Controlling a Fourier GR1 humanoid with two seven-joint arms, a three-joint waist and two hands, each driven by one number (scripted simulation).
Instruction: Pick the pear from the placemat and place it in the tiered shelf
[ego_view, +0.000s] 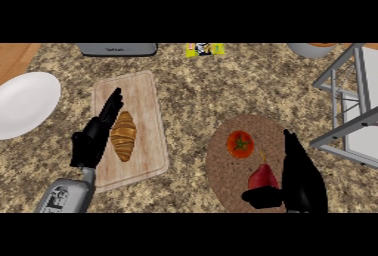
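Right hand (301, 185) sits open at the pear (262, 176) — fingers straight along its right side, thumb at its near end. Pear lies on the round placemat (221, 175), just near of a tomato (240, 144). Probably light, rigid and smooth-skinned — grasp the broad lower body, not the stem. Tiered shelf (347, 115) stands at right.
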